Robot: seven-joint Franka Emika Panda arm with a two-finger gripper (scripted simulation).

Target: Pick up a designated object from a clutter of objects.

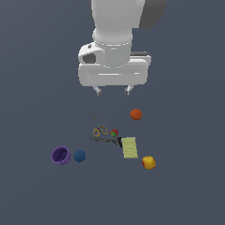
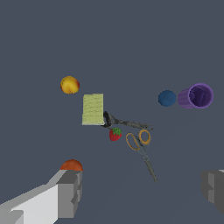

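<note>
fingers (image 1: 99,91) spread wide and empty, gripper (image 1: 113,92) pointing down above the clutter, pale green pad (image 1: 130,147) lying flat well ahead of the fingertips, long axis seemingly running away from them

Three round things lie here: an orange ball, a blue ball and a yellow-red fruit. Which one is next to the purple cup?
The blue ball, just beside the purple cup; the orange ball and yellow-red fruit lie far off.
</note>
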